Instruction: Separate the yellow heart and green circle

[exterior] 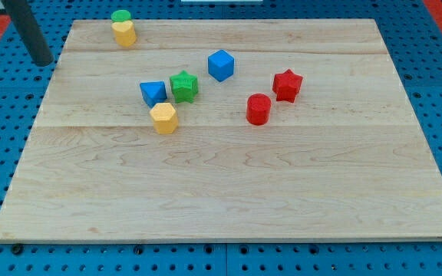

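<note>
The yellow heart [124, 33] sits at the board's top left corner, with the green circle [120, 16] touching it just above. My tip [43, 62] is off the board's left edge, to the left of and below both blocks, well apart from them.
A blue triangle-like block [153, 93], a green star [183, 85] and a yellow hexagon [163, 117] cluster left of centre. A blue cube [221, 65], a red star [287, 84] and a red cylinder [258, 109] lie right of centre on the wooden board [229, 192].
</note>
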